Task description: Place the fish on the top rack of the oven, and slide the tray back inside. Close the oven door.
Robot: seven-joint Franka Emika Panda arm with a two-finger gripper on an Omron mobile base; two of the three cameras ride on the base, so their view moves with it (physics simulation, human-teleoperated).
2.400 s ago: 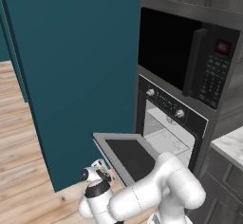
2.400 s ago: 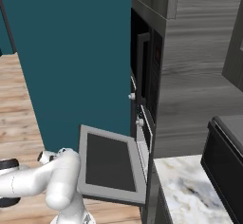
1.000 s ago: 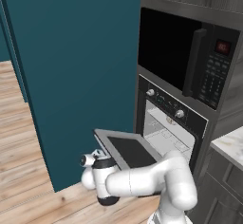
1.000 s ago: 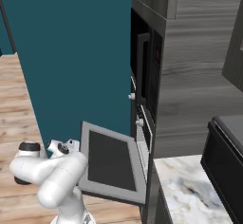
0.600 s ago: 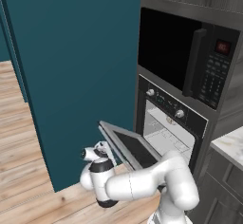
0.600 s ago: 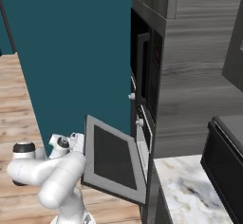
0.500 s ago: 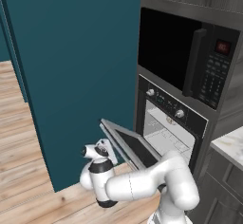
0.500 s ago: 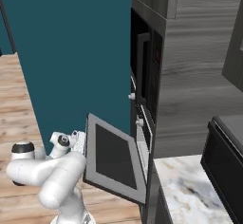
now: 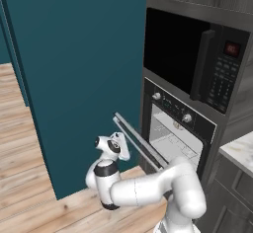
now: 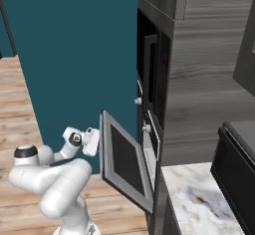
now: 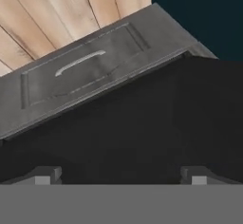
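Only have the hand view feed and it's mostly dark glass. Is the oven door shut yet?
Observer: No. From the right base view, the oven door stands ajar, tilted out from the oven on its bottom hinge.
Operator: Where's the end effector relative to it?
Observer: The end effector is on the door's outer side, close to its top edge, jaws open.
Operator: Anything sticking out of the opening?
Observer: In the left base view the pale cavity shows through the gap with nothing jutting past the front. I can't tell the tray from the racks, or make out the fish.
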